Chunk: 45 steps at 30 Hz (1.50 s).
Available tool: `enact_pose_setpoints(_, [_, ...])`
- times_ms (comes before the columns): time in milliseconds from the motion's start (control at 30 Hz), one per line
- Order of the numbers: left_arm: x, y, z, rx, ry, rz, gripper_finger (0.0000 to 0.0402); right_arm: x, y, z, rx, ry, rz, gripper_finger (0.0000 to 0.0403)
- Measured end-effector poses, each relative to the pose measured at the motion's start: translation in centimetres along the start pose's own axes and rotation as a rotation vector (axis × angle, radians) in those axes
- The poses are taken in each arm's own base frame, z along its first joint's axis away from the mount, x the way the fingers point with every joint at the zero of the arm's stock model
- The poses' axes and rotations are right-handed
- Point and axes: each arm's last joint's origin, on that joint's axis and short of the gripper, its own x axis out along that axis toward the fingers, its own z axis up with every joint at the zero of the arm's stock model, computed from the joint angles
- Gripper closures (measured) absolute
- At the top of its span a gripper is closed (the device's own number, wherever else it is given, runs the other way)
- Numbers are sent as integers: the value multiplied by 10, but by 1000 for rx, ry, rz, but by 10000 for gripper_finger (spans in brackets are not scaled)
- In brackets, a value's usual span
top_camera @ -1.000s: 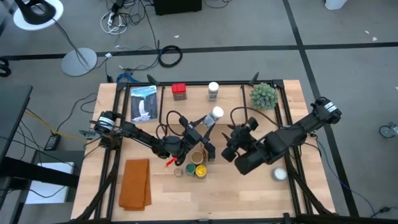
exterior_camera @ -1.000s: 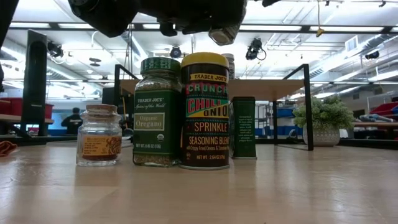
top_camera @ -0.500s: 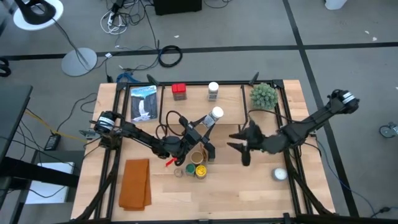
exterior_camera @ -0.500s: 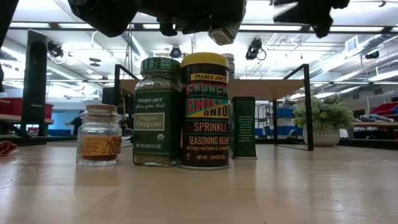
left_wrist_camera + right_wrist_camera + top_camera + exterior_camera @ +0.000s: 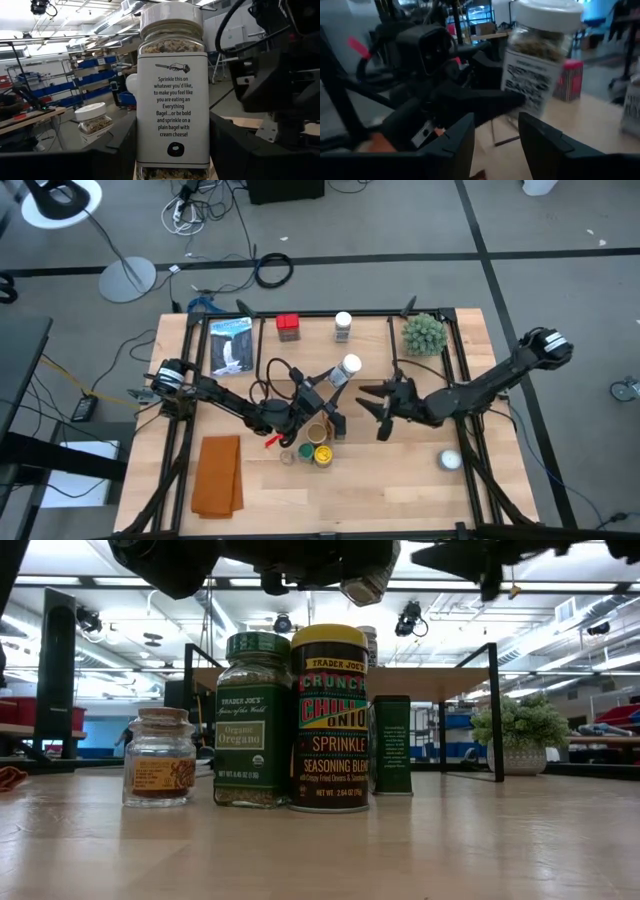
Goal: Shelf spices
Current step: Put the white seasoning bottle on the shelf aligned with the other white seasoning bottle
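Left wrist view: the left gripper (image 5: 335,380) is clamped on a white-lidded bagel-seasoning jar (image 5: 172,85), held aloft above the table, presumably for a handover. The right gripper (image 5: 385,405), fingers parted and empty, faces it just beside. Beyond, the shelf (image 5: 370,340) carries two items (red tin (image 5: 288,327), white-lidded jar (image 5: 343,326)); other spices (image 5: 290,720) wait below.

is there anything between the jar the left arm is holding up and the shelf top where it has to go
Nothing visible blocks it. The left gripper holds the white-lidded jar raised in front of the shelf. A red tin and another white-lidded jar stand toward the back; the board in front of them looks bare. The right gripper waits alongside, fingers open.
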Motion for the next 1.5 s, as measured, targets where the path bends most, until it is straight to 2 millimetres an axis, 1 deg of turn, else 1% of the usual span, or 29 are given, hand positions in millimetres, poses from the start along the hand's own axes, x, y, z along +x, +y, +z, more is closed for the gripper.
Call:
enact_pose_setpoints(100, [0, 0, 0, 5, 0, 1, 208, 10, 7, 8, -59, -19, -87, 249])
enact_pose_setpoints(200, [0, 0, 0, 25, 5, 10, 208, 15, 11, 18, -101, -38, -171, 249])
enact_pose_setpoints(333, [0, 1, 0, 27, 10, 17, 208, 18, 14, 26, -81, -58, -204, 250])
enact_pose_setpoints(533, [0, 1, -1, 28, 11, 18, 207, 18, 15, 26, -75, -58, -202, 249])
enact_pose_setpoints(667, [0, 1, -1, 28, 11, 18, 207, 18, 15, 25, -114, -49, -204, 250])
enact_pose_setpoints(833, [0, 0, -1, 31, 12, 16, 207, 17, 13, 25, -80, -51, -256, 235])
enact_pose_setpoints(933, [0, 0, -1, 34, 14, 15, 207, 17, 12, 25, -78, -50, -286, 212])
enact_pose_setpoints(1067, [0, 0, -1, 36, 15, 15, 207, 16, 14, 23, -89, -39, -275, 161])
enact_pose_setpoints(1233, [1, 1, -1, 35, 15, 21, 207, 15, 19, 18, -147, 3, -138, 79])
enact_pose_setpoints(1300, [3, 3, -1, 23, 8, 28, 207, 15, 19, 17, -140, 4, -134, 54])
enact_pose_setpoints(1400, [3, 5, 3, -22, -18, 47, 207, 17, 15, 20, -91, -19, -212, 28])
enact_pose_setpoints(1500, [3, 8, 7, -44, -43, 60, 207, 18, 12, 27, 36, -76, -249, 12])
